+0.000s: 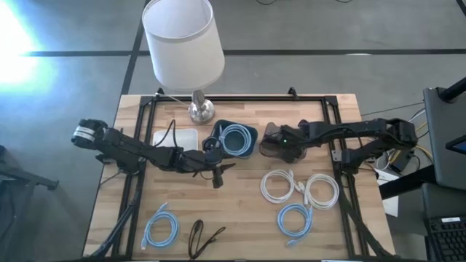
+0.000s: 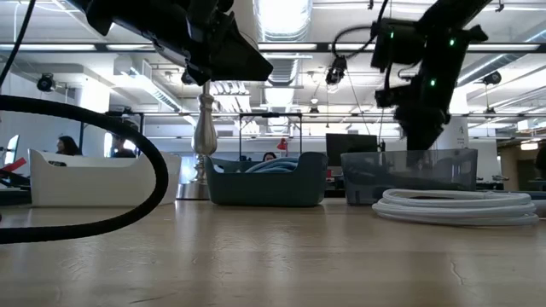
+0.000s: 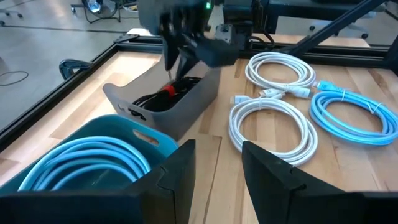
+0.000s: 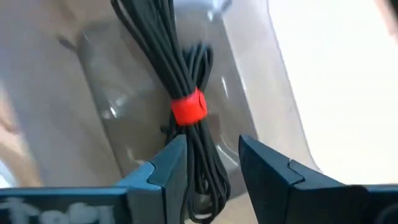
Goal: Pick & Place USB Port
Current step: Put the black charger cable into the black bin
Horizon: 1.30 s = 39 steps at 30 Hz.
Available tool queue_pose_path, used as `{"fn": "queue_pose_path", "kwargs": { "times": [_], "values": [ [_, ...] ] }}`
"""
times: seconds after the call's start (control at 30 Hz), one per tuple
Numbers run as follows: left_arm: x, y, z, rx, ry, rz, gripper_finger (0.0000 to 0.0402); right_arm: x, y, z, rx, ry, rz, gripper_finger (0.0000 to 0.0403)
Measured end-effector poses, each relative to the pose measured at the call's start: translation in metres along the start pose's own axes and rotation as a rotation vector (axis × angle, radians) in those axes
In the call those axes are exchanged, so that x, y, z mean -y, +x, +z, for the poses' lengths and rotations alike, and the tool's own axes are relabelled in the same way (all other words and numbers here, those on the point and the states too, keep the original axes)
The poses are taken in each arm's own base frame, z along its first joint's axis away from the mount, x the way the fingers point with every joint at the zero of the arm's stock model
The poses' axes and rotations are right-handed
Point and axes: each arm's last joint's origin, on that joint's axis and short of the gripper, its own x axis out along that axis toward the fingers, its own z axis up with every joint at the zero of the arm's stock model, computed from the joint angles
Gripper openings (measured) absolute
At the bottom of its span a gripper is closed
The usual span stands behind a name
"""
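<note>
A black cable bundle, tied with a red band, lies in the bottom of a clear grey bin. My right gripper hangs open over this bin, its fingers either side of the bundle's lower end; I cannot tell whether they touch it. From the left wrist view the bundle lies inside the bin. My left gripper is open and holds nothing. It hovers over the table beside the blue bin, which holds a blue cable coil.
Two white cable coils and a blue coil lie near the right. Another blue coil and a black cable lie near the front. A white bin and a lamp stand at the far side.
</note>
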Motion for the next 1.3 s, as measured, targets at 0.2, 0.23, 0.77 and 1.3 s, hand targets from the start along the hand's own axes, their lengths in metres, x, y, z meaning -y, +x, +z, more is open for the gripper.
{"fn": "queue_pose_path", "kwargs": {
  "times": [0.2, 0.23, 0.77, 1.3],
  "values": [
    [0.002, 0.0, 0.0, -0.012, -0.077, -0.069, 0.0135, 0.006, -0.034, 0.012, 0.153, 0.055, 0.066, 0.015],
    [0.004, 0.0, 0.0, -0.019, -0.099, -0.104, 0.0135, 0.007, -0.039, 0.014, 0.185, 0.071, 0.084, 0.015],
    [0.068, -0.031, 0.003, -0.137, -0.379, -0.484, 0.0125, -0.017, -0.049, 0.045, 0.471, 0.122, 0.29, 0.0139],
    [0.155, -0.02, 0.011, -0.55, -0.341, -0.323, 0.0119, -0.04, -0.021, 0.049, 0.372, 0.016, 0.388, 0.0124]
  ]
}}
